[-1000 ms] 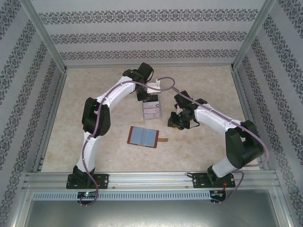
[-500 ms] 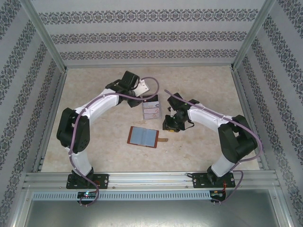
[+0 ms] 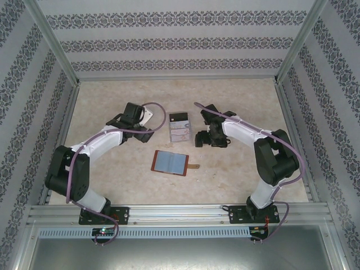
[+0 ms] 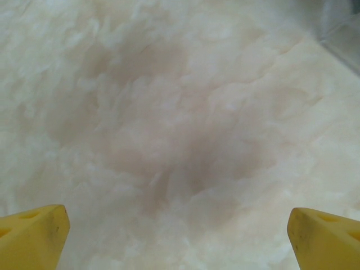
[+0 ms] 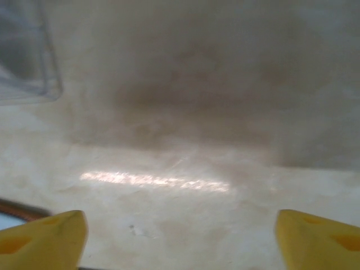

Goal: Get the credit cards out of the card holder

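readable text: none | credit cards: faint print, too small to read | card holder: no legible marking

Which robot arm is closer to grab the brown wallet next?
Probably right: the right gripper is open near the card holder, whose edge shows in its wrist view. The left gripper points at table.

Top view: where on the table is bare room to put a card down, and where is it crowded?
Bare: the far strip of the beige marbled table between the clear slotted rack and the back wall; also the near strip between the open brown leather wallet and the front rail. Crowded: the middle, where left gripper and right gripper flank the rack.
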